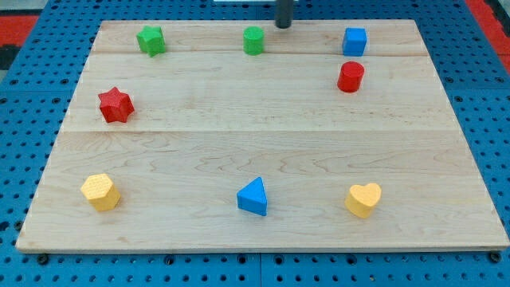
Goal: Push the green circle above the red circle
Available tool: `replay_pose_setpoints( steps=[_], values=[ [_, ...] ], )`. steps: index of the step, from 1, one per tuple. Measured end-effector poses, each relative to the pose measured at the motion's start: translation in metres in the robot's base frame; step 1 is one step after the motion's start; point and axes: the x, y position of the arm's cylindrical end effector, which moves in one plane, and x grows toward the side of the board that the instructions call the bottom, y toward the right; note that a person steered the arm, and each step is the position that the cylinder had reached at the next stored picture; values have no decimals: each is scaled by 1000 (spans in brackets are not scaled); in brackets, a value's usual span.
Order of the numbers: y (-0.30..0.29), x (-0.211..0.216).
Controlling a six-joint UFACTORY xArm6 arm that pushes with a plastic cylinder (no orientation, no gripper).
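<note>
The green circle sits near the view's top centre of the wooden board. The red circle stands at the upper right, below the blue cube. My tip is at the top edge, just right of and slightly above the green circle, a small gap apart from it.
A green star is at the top left, a red star at the left. A yellow hexagon, a blue triangle and a yellow heart lie along the bottom. Blue perforated table surrounds the board.
</note>
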Motion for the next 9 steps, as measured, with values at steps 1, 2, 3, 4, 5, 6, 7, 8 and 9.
replay_pose_setpoints(
  steps=[1, 2, 3, 4, 5, 6, 7, 8, 9],
  values=[
    [-1, 0],
    [-1, 0],
    [-1, 18],
    [-1, 30],
    [1, 34],
    [5, 46],
    [-2, 4],
    [-78, 3],
    [-73, 62]
  ],
)
